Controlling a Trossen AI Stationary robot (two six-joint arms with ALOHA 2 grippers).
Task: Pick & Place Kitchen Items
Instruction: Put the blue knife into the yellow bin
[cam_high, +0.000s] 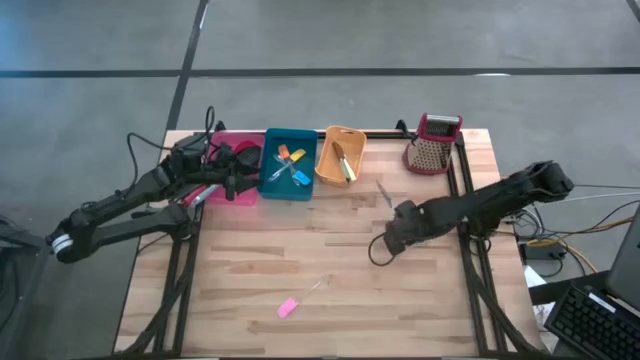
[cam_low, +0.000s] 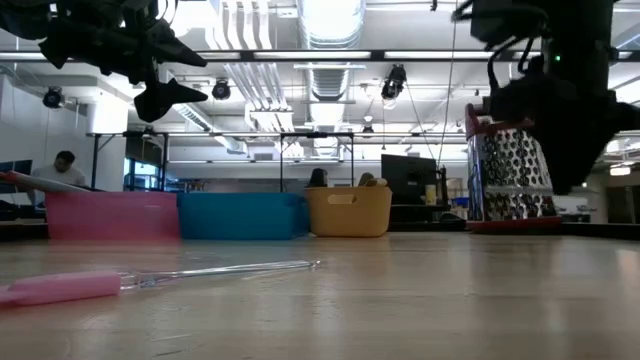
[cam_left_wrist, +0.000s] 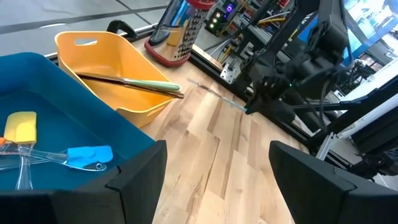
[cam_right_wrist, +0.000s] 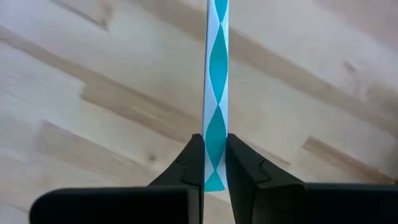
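Observation:
My right gripper (cam_right_wrist: 214, 168) is shut on a thin teal-and-white striped stick (cam_right_wrist: 216, 74), at mid-table right of centre (cam_high: 395, 210). The stick (cam_high: 383, 192) points toward the orange bin. My left gripper (cam_left_wrist: 217, 155) is open and hovers over the pink bin (cam_high: 232, 172). A pink-handled tool with a clear shaft (cam_high: 290, 306) lies flat near the table's near edge, and shows close up in the low view (cam_low: 60, 288). Yellow, orange and blue tools (cam_high: 291, 165) lie in the teal bin. A green-handled tool (cam_left_wrist: 134, 84) lies across the orange bin. My right gripper pinches the striped stick at its near end (cam_right_wrist: 214, 177) between its two fingertips. The stick runs out sideways, across the fingers. Whether its far end rests on the table, I cannot tell.
Pink (cam_high: 238, 195), teal (cam_high: 272, 186) and orange (cam_high: 322, 170) bins stand in a row along the far edge. The red-topped box grater (cam_high: 433, 145) stands at the far right. Bare wood lies between the bins and the pink tool.

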